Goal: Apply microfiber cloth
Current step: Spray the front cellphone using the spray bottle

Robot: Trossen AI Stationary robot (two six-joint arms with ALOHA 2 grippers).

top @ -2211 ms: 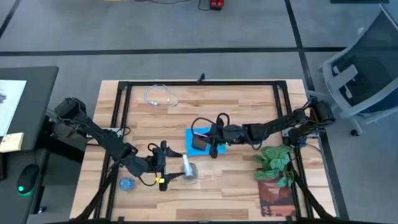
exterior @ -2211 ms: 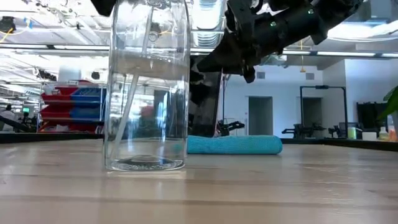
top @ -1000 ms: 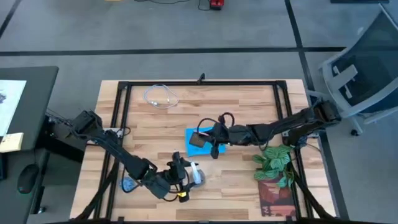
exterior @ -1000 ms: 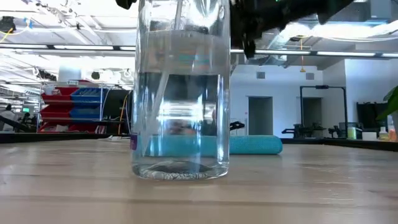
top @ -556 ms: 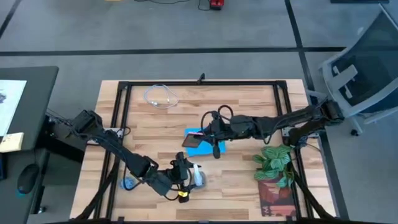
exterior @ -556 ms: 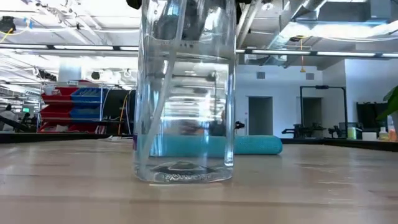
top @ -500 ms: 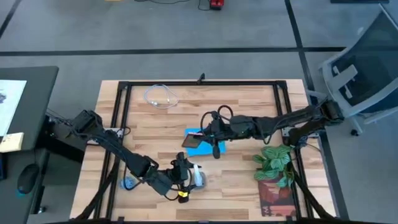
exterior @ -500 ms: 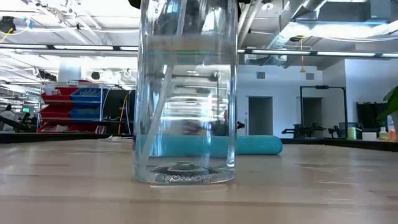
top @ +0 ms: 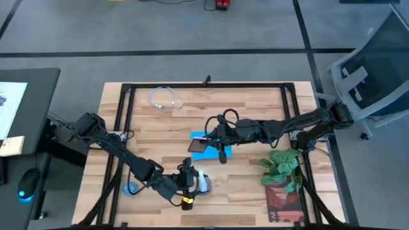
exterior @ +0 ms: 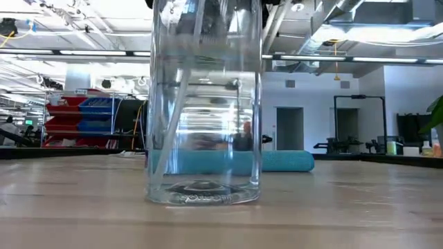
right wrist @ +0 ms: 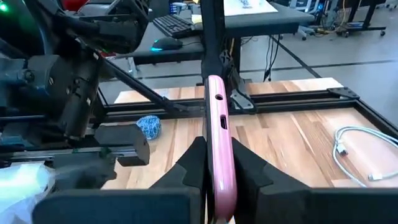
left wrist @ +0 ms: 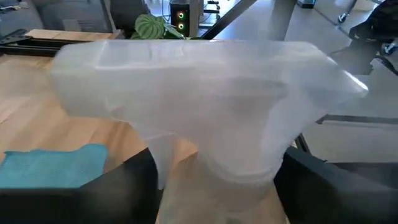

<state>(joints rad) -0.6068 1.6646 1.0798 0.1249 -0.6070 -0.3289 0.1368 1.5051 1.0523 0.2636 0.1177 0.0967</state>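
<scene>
My right hand (top: 219, 139) gripped the pink-cased phone (right wrist: 217, 134) edgewise above the microfiber cloth (top: 206, 145) mid-tabletop; my left hand (top: 190, 181) clasped the spray bottle (exterior: 204, 104) near the front edge.

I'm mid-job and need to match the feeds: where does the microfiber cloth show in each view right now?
High view: microfiber cloth at table centre, partly covered by the phone that the right gripper holds over it.
Low view: a flat blue strip behind the clear spray bottle.
Left wrist view: blue patch at the lower left edge.
Right wrist view: not in it.
Shared landmark: the spray bottle, clamped by the left gripper.
</scene>
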